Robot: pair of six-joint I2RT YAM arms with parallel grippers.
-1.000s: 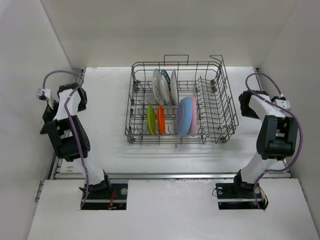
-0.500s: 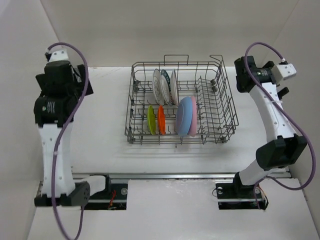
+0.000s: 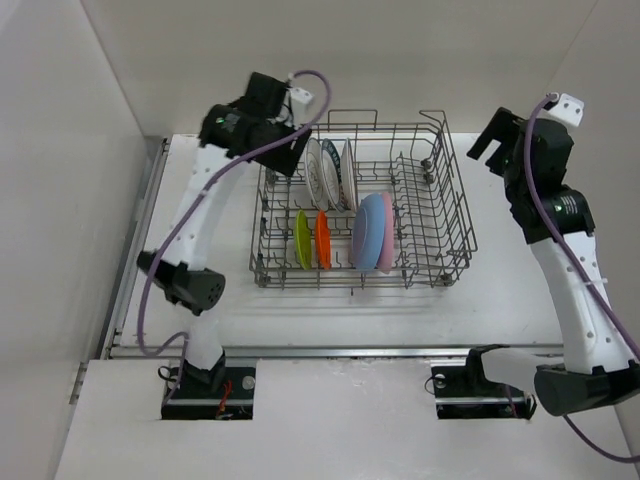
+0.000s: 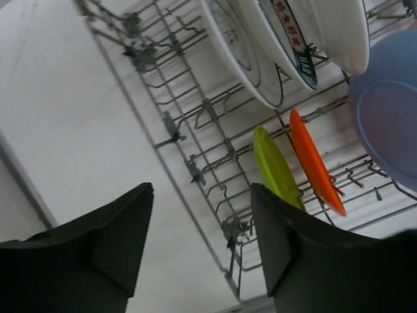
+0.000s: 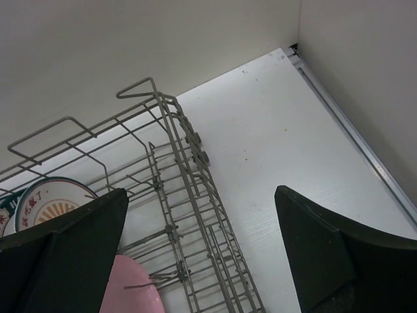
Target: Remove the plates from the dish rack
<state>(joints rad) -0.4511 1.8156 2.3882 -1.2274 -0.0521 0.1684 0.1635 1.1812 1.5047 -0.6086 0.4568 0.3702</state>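
Metal tines (image 4: 210,111) are best cleared if a white plate (image 4: 242,57) is lifted straight up; left gripper (image 4: 201,195) and right gripper (image 5: 201,195) are spread open.

A white table (image 3: 210,290) stands boxed in by plain white walls: a back wall (image 3: 350,60), a left wall (image 3: 60,200) and a right wall (image 3: 600,90). A metal rail (image 3: 340,351) runs along the table's near edge, with a white panel (image 3: 340,420) just in front of it
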